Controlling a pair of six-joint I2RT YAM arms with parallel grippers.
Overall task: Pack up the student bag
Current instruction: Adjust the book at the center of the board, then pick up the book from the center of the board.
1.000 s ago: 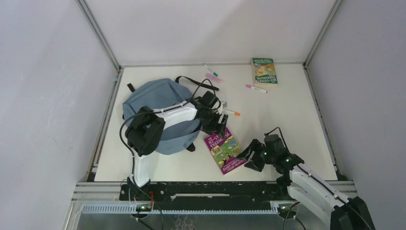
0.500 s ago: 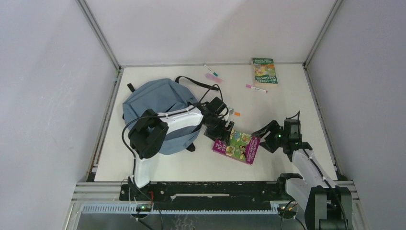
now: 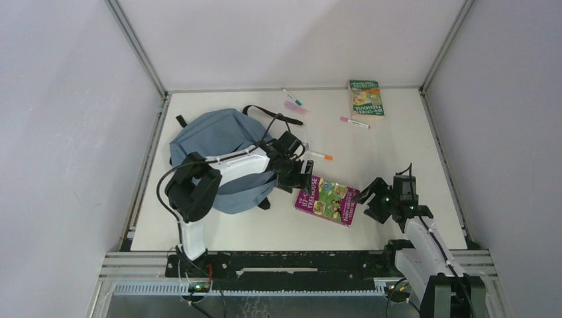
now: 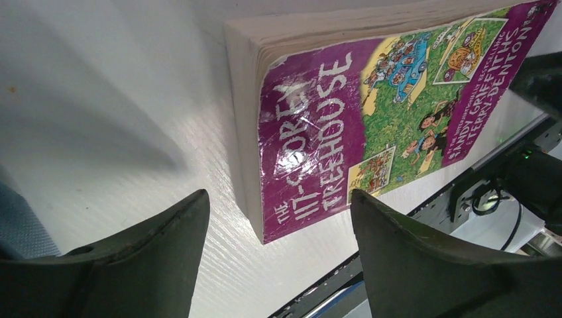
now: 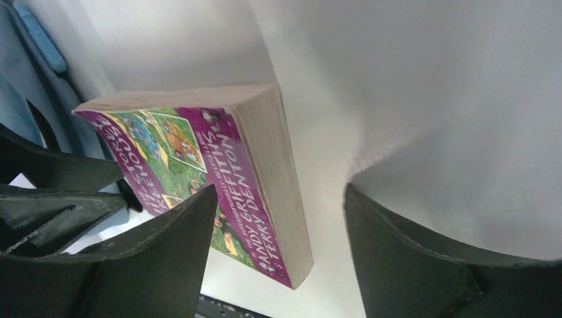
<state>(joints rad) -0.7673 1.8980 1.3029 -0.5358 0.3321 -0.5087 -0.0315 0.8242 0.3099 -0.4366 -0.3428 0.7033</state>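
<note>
By the look of it the packing has hardly begun: the student bag (image 3: 222,140) sits slumped on the left part of the table (image 3: 404,159), partly under my left forearm; nothing I can see is inside it, though from above I cannot tell whether its zipper is open; the purple book (image 3: 327,201) lies flat just right of the bag's near edge; the green book (image 3: 366,97) rests near the far right corner; the orange marker (image 3: 321,156), the pink marker (image 3: 354,122) and the teal-capped marker (image 3: 291,97) lie loose across the far half; all of these, I judge, have yet to go in; my left gripper (image 3: 301,177) hangs just off the bag's right side, beside it and not in it, fingers spread and grasping nothing, with one end of the purple book showing in the gap beyond them; my right gripper (image 3: 368,199) is well apart from the bag, with that book between us, its fingers likewise spread wide and empty, facing the book's opposite end, near it but, as far as I can tell, not touching.
</note>
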